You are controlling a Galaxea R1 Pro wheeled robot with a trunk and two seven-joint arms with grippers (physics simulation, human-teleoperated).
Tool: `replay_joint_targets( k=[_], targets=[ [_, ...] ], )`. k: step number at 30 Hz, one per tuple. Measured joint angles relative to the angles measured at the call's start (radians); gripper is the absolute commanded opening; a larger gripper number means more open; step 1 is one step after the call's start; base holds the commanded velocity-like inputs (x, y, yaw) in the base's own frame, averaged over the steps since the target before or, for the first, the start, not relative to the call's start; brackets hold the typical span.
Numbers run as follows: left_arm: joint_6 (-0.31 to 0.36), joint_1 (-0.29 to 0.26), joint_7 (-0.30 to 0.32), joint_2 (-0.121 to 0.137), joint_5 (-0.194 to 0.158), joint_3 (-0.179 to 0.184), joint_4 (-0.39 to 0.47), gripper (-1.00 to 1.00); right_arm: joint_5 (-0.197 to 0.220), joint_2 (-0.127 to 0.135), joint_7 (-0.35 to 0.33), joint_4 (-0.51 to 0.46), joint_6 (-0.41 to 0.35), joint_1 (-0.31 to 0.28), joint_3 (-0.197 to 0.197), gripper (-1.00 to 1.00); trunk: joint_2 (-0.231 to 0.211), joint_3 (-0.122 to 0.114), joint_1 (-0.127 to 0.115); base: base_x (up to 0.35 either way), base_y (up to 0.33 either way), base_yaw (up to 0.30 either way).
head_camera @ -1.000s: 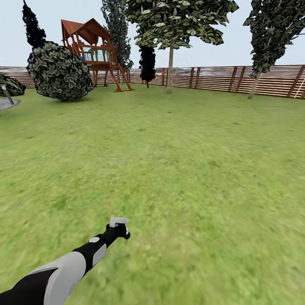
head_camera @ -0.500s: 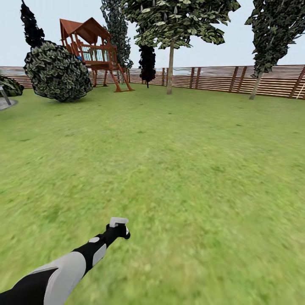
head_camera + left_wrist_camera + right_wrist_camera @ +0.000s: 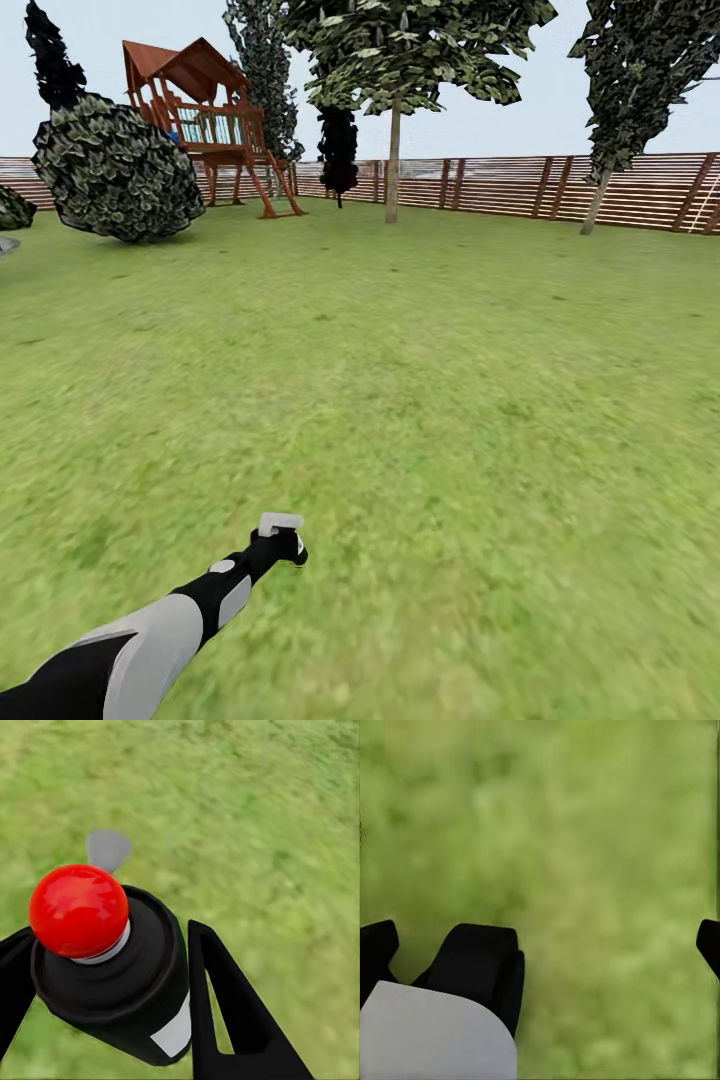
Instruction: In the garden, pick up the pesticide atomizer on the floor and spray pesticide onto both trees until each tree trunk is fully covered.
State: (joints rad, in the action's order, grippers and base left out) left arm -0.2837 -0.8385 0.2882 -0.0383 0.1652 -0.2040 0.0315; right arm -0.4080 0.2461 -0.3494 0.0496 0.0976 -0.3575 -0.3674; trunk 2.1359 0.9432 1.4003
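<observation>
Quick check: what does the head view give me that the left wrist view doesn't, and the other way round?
Head view: one tree trunk ahead by the fence, a second trunk to the right, and the playhouse.
Left wrist view: the red cap and white label, seen close up, with the left pincer shut on the pesticide atomizer.
Both: grass below.
</observation>
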Motion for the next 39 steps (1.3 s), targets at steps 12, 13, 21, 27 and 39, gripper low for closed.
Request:
replay_joint_targets(
  k=[12,13,21,27,39],
  targets=[
    [0.000,0.000,0.000,-0.012,0.000,0.000,0.000,-1.00,0.000,-0.001,0.000,0.000,0.000,0.000,0.001,1.00,0.000,0.000,0.000,0.350,0.000,-0.001],
    [0.000,0.000,0.000,-0.014,0.000,0.000,0.000,-1.00,0.000,-0.001,0.000,0.000,0.000,0.000,0.000,1.00,0.000,0.000,0.000,0.350,0.000,0.000],
    [0.000,0.000,0.000,-0.017,0.000,0.000,0.001,-1.00,0.000,-0.001,0.000,0.000,0.000,0.000,0.000,1.00,0.000,0.000,0.000,0.350,0.000,0.000],
    [0.000,0.000,0.000,-0.017,0.000,0.000,0.001,-1.00,0.000,-0.001,0.000,0.000,0.000,0.000,0.000,1.00,0.000,0.000,0.000,0.350,0.000,0.000],
    [0.000,0.000,0.000,-0.017,0.000,-0.001,0.001,-1.00,0.000,-0.001,0.000,0.000,0.000,0.000,0.000,1.00,0.000,0.000,0.000,0.350,0.000,0.000]
  ],
)
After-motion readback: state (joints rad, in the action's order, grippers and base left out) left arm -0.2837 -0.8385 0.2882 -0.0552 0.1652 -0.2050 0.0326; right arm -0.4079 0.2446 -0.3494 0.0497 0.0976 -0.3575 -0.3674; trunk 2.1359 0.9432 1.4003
